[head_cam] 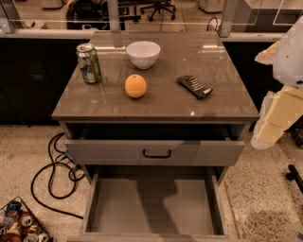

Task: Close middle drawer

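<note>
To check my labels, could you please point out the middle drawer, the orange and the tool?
middle drawer (113, 208): camera view, its bare floor.
orange (136, 86): camera view, middle of the fruit.
tool (277, 118): camera view, cream casing at the right edge, beside the cabinet (156, 111).

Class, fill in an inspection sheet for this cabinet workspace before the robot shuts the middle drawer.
Surface: cabinet top, glossy grey-brown.
Job's things: middle drawer pulled far out, nothing seen inside; top drawer above it slightly open.
Clutter: green can, white bowl, orange and dark packet on the top.
Grippers: gripper at the right edge, beside the cabinet, touching neither drawer.
Cables: black cable looped on the floor, left.
Surroundings: basket of cans bottom left; office chair behind.
</note>
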`<control>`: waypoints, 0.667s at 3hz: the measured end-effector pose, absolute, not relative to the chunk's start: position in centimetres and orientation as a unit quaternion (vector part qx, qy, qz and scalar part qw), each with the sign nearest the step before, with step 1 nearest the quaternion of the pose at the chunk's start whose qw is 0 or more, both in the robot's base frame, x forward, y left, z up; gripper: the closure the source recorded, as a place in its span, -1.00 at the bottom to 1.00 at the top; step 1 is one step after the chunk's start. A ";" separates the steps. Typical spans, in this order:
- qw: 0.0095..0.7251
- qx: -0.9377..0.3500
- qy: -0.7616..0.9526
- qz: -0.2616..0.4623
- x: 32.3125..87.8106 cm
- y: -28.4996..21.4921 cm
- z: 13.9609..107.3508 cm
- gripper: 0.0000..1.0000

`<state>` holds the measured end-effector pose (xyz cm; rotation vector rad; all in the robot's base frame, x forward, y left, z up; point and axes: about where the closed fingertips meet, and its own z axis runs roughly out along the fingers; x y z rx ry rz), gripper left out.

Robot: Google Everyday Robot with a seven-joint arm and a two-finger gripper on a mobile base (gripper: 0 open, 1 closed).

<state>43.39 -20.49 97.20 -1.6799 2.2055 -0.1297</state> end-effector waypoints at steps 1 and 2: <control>0.179 -0.587 0.788 -0.056 42.3 -18.5 94.9 -1.00; 0.168 -0.586 0.790 -0.061 41.4 -15.7 91.7 -1.00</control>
